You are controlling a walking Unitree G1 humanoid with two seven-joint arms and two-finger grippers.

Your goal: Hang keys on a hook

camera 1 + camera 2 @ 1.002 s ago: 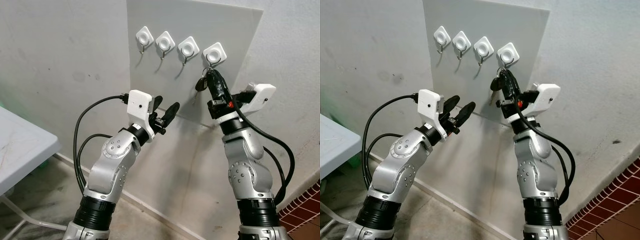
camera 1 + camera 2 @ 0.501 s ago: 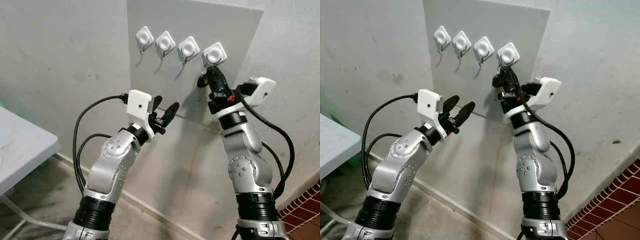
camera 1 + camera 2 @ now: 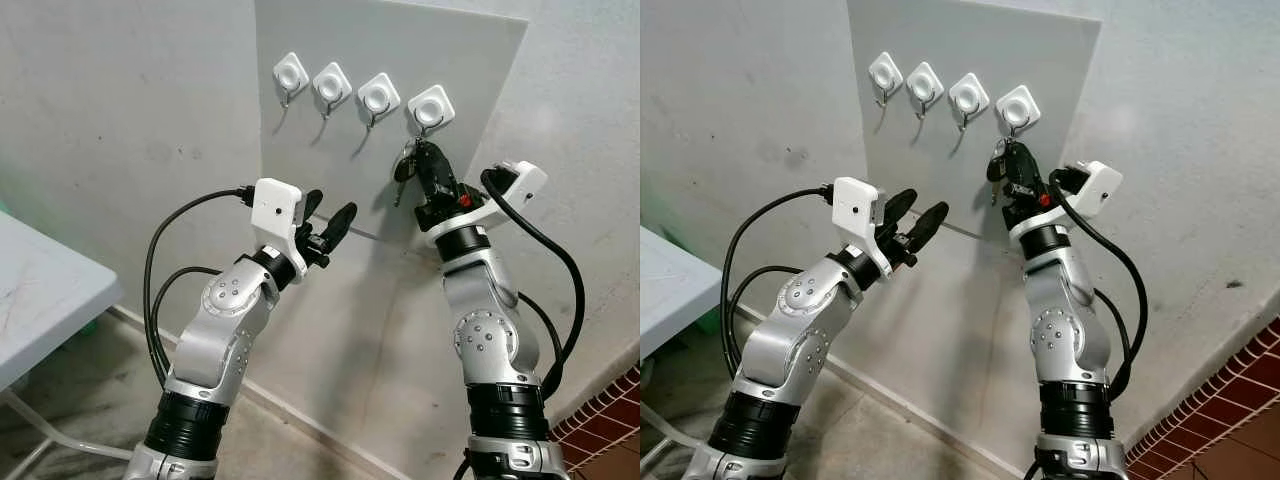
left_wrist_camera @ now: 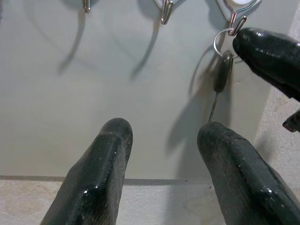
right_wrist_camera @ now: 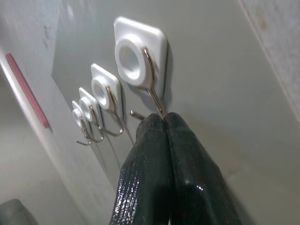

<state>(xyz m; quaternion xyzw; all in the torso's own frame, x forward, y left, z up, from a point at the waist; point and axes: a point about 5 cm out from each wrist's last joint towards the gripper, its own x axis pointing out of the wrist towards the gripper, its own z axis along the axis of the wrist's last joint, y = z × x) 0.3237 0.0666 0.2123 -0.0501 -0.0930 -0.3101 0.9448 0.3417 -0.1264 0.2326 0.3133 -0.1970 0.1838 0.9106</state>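
A grey board leans flat against the wall and carries four white square hooks in a row. The keys hang at the rightmost hook.

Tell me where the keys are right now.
The keys hang just under the rightmost hook on the wall board, pinched by the right end effector; the left wrist view shows their ring at that hook's tip.

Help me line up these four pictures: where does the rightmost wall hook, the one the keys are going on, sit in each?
Left eye view: rightmost hook, upper right, above the right gripper.
Right eye view: hook, upper middle.
Left wrist view: hook, top edge, keys below.
Right wrist view: hook, largest, nearest the fingertips.
Shared landmark: the grey board.
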